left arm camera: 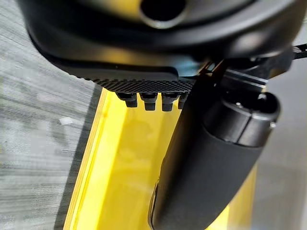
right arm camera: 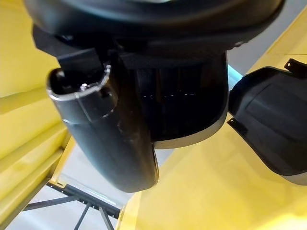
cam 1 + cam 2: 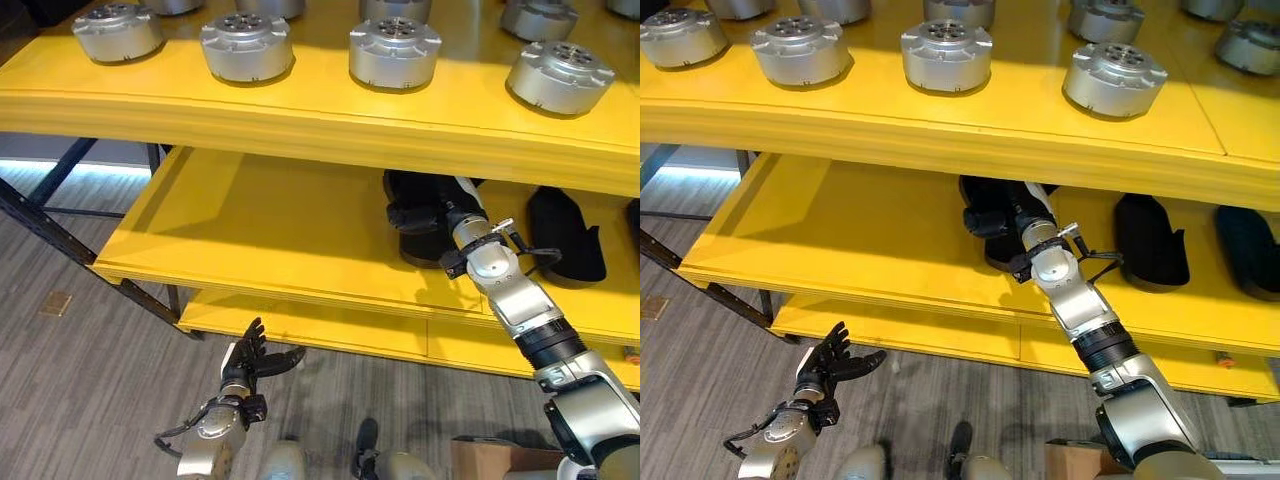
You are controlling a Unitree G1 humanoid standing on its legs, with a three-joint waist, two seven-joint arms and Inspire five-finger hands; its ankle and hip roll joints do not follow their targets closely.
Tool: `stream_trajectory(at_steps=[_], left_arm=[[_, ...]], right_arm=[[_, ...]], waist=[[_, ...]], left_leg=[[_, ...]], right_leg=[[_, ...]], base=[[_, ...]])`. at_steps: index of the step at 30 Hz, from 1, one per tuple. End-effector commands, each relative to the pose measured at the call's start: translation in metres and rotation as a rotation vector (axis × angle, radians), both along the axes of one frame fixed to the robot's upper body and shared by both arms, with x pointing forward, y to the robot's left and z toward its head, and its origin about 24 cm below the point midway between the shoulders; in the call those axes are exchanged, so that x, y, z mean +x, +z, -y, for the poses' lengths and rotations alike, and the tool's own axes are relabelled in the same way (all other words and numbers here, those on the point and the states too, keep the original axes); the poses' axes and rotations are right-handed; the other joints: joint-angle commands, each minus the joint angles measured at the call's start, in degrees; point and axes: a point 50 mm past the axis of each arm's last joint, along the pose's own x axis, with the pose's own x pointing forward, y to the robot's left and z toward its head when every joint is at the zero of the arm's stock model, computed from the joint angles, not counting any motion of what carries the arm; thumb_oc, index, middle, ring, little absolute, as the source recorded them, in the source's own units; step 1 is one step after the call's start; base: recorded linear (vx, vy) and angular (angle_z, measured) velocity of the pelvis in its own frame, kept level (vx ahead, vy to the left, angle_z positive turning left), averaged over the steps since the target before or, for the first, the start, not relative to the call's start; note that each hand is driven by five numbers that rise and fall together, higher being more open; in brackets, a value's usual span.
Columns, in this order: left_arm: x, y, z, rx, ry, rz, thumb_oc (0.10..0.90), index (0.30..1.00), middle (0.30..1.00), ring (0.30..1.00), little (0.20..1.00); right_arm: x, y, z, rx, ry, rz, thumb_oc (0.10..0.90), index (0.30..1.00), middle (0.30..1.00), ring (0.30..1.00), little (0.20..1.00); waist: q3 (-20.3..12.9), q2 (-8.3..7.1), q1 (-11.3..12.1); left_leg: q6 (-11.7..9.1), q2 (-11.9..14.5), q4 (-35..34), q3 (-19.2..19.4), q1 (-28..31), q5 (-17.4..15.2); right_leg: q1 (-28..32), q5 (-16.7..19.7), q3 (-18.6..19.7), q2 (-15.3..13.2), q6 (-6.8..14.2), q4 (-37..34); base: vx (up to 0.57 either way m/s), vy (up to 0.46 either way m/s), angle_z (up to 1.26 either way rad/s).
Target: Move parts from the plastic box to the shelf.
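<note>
You see the yellow shelf (image 3: 300,125) with a row of round silver parts (image 3: 394,52) standing on its top level, each one apart from its neighbour. Your right hand (image 3: 425,215) reaches under this top level, onto the middle level, and a black part (image 2: 192,105) sits in its grip in the right wrist view, the thumb (image 2: 103,139) across the front of it. More black parts (image 3: 565,232) lie on the same level, just beside this hand. Your left hand (image 3: 252,358) hangs low in front of the shelf's bottom level, over the grey floor (image 3: 80,390), its fingers spread wide and holding nothing.
</note>
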Motion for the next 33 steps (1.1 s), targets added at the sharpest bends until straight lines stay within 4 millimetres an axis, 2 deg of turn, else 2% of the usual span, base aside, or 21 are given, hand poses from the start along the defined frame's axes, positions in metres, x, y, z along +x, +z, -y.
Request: stream_trajectory(at_steps=[1,2,3,4,6,7,8,10,11,13,15,20,21,26,27,33], left_arm=[[0.013,0.037,-0.007,0.03,-0.03,0.193,0.9,1.0,1.0,1.0,1.0],[0.015,0.038,-0.007,0.027,-0.031,0.197,0.9,1.0,1.0,1.0,1.0],[0.015,0.037,-0.007,0.026,-0.034,0.193,0.9,1.0,1.0,1.0,1.0],[0.014,0.036,-0.007,0.026,-0.036,0.189,0.9,1.0,1.0,1.0,1.0],[0.013,0.034,-0.008,0.035,-0.051,0.178,0.9,1.0,1.0,1.0,1.0],[0.013,0.034,-0.008,0.036,-0.052,0.178,0.9,1.0,1.0,1.0,1.0],[0.012,0.034,-0.008,0.048,-0.07,0.174,0.9,1.0,1.0,1.0,1.0],[0.014,0.036,-0.009,0.061,-0.076,0.183,0.9,1.0,1.0,1.0,1.0],[0.014,0.036,-0.01,0.061,-0.076,0.183,0.9,1.0,1.0,1.0,1.0],[0.016,0.039,-0.01,0.071,-0.085,0.192,0.9,1.0,1.0,1.0,1.0],[0.019,0.042,-0.012,0.078,-0.086,0.201,0.9,1.0,1.0,1.0,1.0],[0.022,0.044,-0.01,0.082,-0.095,0.208,0.9,1.0,1.0,1.0,1.0],[0.023,0.044,-0.011,0.081,-0.094,0.209,0.9,1.0,1.0,1.0,1.0],[0.022,0.043,-0.01,0.083,-0.101,0.2,0.9,1.0,1.0,1.0,1.0],[0.022,0.043,-0.01,0.084,-0.104,0.202,0.9,1.0,1.0,1.0,1.0],[0.024,0.044,-0.013,0.091,-0.09,0.202,0.9,1.0,1.0,1.0,1.0]], right_arm=[[-0.001,0.097,-0.007,0.035,0.038,0.374,0.4,0.3,0.3,0.3,0.3],[-0.001,0.098,-0.004,0.03,0.03,0.378,0.4,0.3,0.3,0.3,0.3],[-0.001,0.098,0.0,0.02,0.016,0.375,0.4,0.3,0.3,0.3,0.3],[-0.002,0.099,0.002,0.015,0.007,0.38,0.4,0.3,0.3,0.3,0.3],[-0.004,0.097,0.006,0.019,-0.003,0.38,0.4,0.3,0.3,0.3,0.3],[-0.004,0.097,0.007,0.02,-0.004,0.38,0.4,0.3,0.3,0.3,0.3],[-0.005,0.096,0.01,0.028,-0.015,0.383,0.4,0.3,0.3,0.3,0.3],[-0.006,0.097,0.006,0.034,-0.001,0.391,0.4,0.3,0.3,0.3,0.3],[-0.006,0.097,0.006,0.034,-0.001,0.391,0.4,0.3,0.3,0.3,0.3],[-0.007,0.096,0.008,0.033,0.0,0.385,0.4,0.3,0.3,0.3,0.3],[-0.007,0.099,0.009,0.031,-0.004,0.391,0.4,0.3,0.3,0.3,0.3],[-0.006,0.104,0.008,0.032,-0.004,0.398,0.4,0.3,0.3,0.3,0.3],[-0.005,0.106,0.007,0.024,-0.002,0.399,0.4,0.3,0.3,0.3,0.3],[-0.001,0.109,0.003,0.029,0.009,0.392,0.4,0.3,0.3,0.3,0.3],[0.0,0.108,-0.001,0.032,0.023,0.383,0.4,0.3,0.3,0.3,0.3],[0.0,0.099,-0.008,0.051,0.078,0.34,0.4,0.3,0.3,0.3,0.3]], waist=[[-5.4,0.75,-0.5],[-5.9,1.57,-1.0],[-6.4,2.35,-0.8],[-7.2,3.58,-0.2],[-7.3,3.75,-0.1],[-7.2,3.65,-0.1],[-7.1,3.22,0.1],[-6.7,2.69,0.3],[-6.7,2.67,0.4],[-6.7,1.68,0.6],[-6.8,1.01,0.7],[-6.7,-0.22,1.0],[-6.7,-0.86,1.2],[-6.4,-2.12,1.6],[-6.1,-2.72,1.9],[-4.5,-3.87,2.4]], left_leg=[[-1.0,5.9,-12.3,3.4,3.7,14.0],[-1.4,6.7,-14.9,6.0,5.4,13.2],[-2.1,6.7,-16.9,6.9,6.5,12.9],[-2.6,4.9,-18.1,6.1,7.4,11.6],[-2.3,2.9,-15.0,6.1,6.3,9.1],[-2.2,2.7,-14.6,5.9,6.1,8.8],[-2.0,1.2,-12.2,5.8,5.3,5.8],[-1.3,-1.3,-8.0,6.0,4.8,2.3],[-1.3,-1.4,-7.9,6.0,4.7,2.2],[-1.1,-3.2,-3.5,6.7,3.5,-0.7],[-1.0,-3.9,-1.7,6.9,2.9,-2.0],[-0.4,-4.4,2.6,7.4,1.6,-4.9],[-0.1,-4.4,3.9,7.8,1.4,-5.9],[0.3,-4.2,5.9,8.3,1.1,-7.4],[0.5,-4.1,7.1,8.6,0.8,-8.1],[0.8,-3.6,11.0,8.4,-1.1,-10.1]], right_leg=[[-0.7,-8.5,5.7,-3.9,6.5,11.8],[-1.9,-8.8,4.9,-5.1,7.2,13.2],[-2.6,-9.0,4.8,-5.8,7.9,14.3],[-3.0,-8.2,5.0,-6.8,8.4,14.2],[-1.6,-7.0,4.7,-8.9,9.1,13.0],[-1.4,-6.9,4.6,-9.1,9.2,12.8],[0.1,-5.8,4.5,-10.8,10.2,11.5],[1.6,-4.8,5.3,-12.5,11.4,9.9],[1.6,-4.8,5.3,-12.6,11.4,9.9],[2.8,-4.5,5.5,-14.0,12.3,8.8],[3.3,-4.5,5.4,-14.5,12.6,8.4],[3.5,-4.5,6.2,-15.1,13.1,8.4],[3.5,-4.5,6.4,-15.3,13.3,8.6],[3.4,-4.3,7.1,-15.0,13.6,8.8],[3.3,-4.3,7.2,-15.0,13.6,9.1],[1.8,-5.1,8.0,-14.5,13.4,11.6]], base=[[0.02,0.394,-0.06],[0.02,0.294,-0.07],[0.04,0.371,-0.09],[0.08,0.356,0.0],[0.08,0.244,0.08],[0.09,0.201,0.03],[0.09,0.218,0.18],[0.08,0.227,0.41],[0.06,0.178,0.29],[0.08,0.178,0.27],[0.07,0.114,0.24],[0.04,0.067,0.07],[0.07,0.074,-0.13],[0.03,0.017,-0.16],[0.01,0.0,-0.16],[-0.01,-0.008,-0.08]])
